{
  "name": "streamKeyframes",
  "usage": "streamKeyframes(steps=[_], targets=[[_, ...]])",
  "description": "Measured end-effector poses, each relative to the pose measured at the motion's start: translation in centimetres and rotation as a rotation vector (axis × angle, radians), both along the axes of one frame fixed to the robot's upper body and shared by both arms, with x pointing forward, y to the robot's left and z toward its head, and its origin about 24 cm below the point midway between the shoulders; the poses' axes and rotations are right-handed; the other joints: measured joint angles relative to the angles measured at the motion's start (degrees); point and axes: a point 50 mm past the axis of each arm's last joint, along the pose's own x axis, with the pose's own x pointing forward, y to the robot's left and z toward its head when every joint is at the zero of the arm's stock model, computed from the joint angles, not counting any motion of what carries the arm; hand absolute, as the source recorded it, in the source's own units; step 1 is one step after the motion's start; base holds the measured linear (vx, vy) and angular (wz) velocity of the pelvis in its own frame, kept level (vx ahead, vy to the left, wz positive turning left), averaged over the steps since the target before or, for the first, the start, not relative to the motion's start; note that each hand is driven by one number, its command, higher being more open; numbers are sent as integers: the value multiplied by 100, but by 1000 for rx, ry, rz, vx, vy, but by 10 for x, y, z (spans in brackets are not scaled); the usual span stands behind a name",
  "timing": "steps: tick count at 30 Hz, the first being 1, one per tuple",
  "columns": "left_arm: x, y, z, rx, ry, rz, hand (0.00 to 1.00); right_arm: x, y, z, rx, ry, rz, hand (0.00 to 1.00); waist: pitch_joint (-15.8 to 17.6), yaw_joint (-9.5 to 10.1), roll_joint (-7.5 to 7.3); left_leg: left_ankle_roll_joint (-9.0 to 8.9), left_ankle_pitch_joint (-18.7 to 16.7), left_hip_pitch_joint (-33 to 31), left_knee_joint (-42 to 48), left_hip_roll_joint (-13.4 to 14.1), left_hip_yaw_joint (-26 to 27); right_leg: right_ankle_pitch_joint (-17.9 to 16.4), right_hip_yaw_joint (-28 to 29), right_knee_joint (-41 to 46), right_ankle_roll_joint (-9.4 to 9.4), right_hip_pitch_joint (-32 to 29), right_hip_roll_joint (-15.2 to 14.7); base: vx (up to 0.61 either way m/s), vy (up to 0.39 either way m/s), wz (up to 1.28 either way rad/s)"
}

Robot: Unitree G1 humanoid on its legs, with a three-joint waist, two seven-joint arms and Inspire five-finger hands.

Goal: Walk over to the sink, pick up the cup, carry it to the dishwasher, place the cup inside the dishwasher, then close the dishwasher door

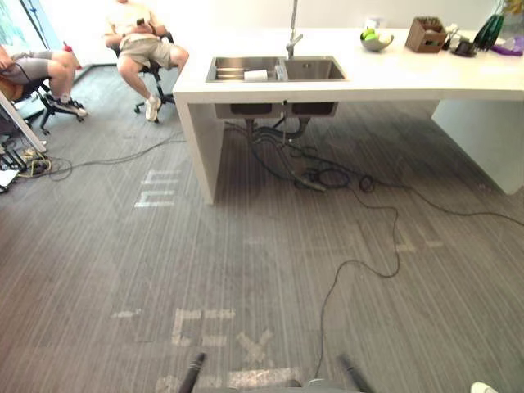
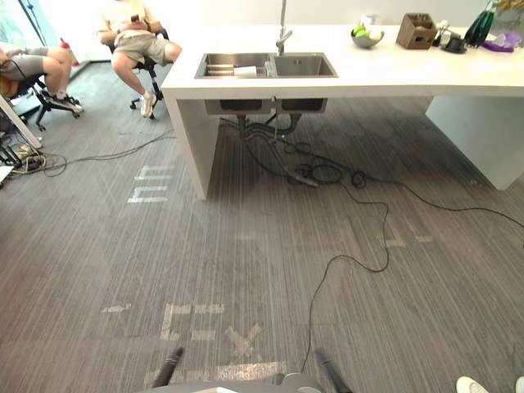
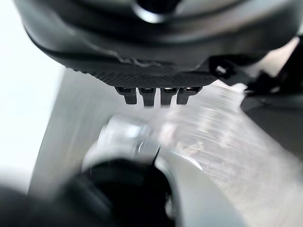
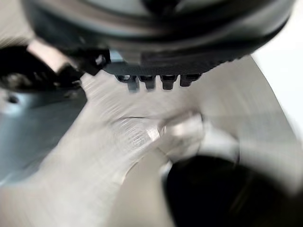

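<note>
Looking down and forward from the head, two eyes slightly apart, both sharing the floor (image 1: 246, 270), distant bench (image 1: 393, 78) and sink (image 1: 311, 70); from each wrist, very close along the left robot hand (image 3: 156, 52) and right robot hand (image 4: 156, 42).

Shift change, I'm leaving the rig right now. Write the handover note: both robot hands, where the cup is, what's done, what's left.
Left robot hand: open, holds nothing.
Right robot hand: open, holds nothing.
Cup: white, in the left basin of the sink, which is set in the white counter across the floor ahead.
Cables lie on the floor under the sink and trail toward the robot.
Two people sit past the counter's left end.
Done: nothing; the cup is untouched.
Left: walk to the sink, pick up the cup, carry it to the dishwasher, place it inside, close the door.
</note>
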Motion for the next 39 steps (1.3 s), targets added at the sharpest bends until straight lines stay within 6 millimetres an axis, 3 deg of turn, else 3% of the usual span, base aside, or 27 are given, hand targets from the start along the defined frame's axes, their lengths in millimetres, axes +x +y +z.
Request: streamKeyframes(steps=[4, 7, 10, 15, 18, 21, 27, 31, 37, 39], targets=[[3, -3, 0, -50, -37, 84, 100, -1, 1, -1, -23, -25, -42, 100, 88, 59, 34, -2, 236, 185, -438, -2, 108, 513, -437, -948, 106, 450, -59, 15, 43, -8], [13, 3, 1, -46, -54, 96, 100, 7, -1, -1, -48, -58, -37, 100, 168, 48, 33, -47, 268, 384, -584, -10, 116, 615, -460, -1217, 137, 692, -41, -2, 1, -1], [23, 3, 2, -40, -78, 41, 100, 27, -2, 0, -74, -120, -6, 100, 209, 32, 33, -90, 288, 414, -643, -6, 135, 663, -466, -1314, 134, 730, -28, -6, 1, -2], [46, 1, 6, -1, -160, -12, 100, 95, 8, 12, -88, -313, 100, 100, 351, 71, 24, -92, 303, 444, -673, 0, 162, 697, -481, -1317, 158, 720, -22, 6, 5, -2], [64, -3, 11, 10, -234, -18, 100, 123, 18, 20, -72, -393, 137, 100, 355, 104, 19, -84, 310, 428, -686, -18, 114, 705, -580, -1317, 175, 715, -42, -14, 21, 9], [82, -7, 16, -11, -299, 11, 100, 134, 22, 23, -45, -421, 108, 100, 355, 122, 19, -85, 316, 429, -711, -30, 104, 708, -606, -1315, 190, 714, -54, -5, 34, 4], [104, -32, 20, -32, -369, -79, 100, 123, 24, 19, -13, -378, 89, 100, 363, 96, 24, -95, 319, 471, -758, -48, 119, 714, -596, -1289, 255, 717, -71, -9, 27, -2], [104, -36, 19, -37, -367, -63, 100, 105, 21, 14, -11, -335, 69, 100, 376, 86, 33, -123, 306, 517, -764, -42, 194, 709, -569, -1287, 261, 735, -70, -31, 15, -8], [98, -36, 15, -57, -328, 6, 100, 97, 18, 12, -14, -349, 38, 100, 381, 84, 31, -127, 302, 546, -754, -39, 275, 698, -587, -1276, 268, 742, -80, -50, 7, -6], [99, -35, 15, -55, -325, 4, 100, 97, 16, 12, -11, -358, 8, 100, 401, 83, 26, -118, 300, 524, -717, -27, 286, 354, -637, -721, 297, 498, -148, -54, 12, 3]])
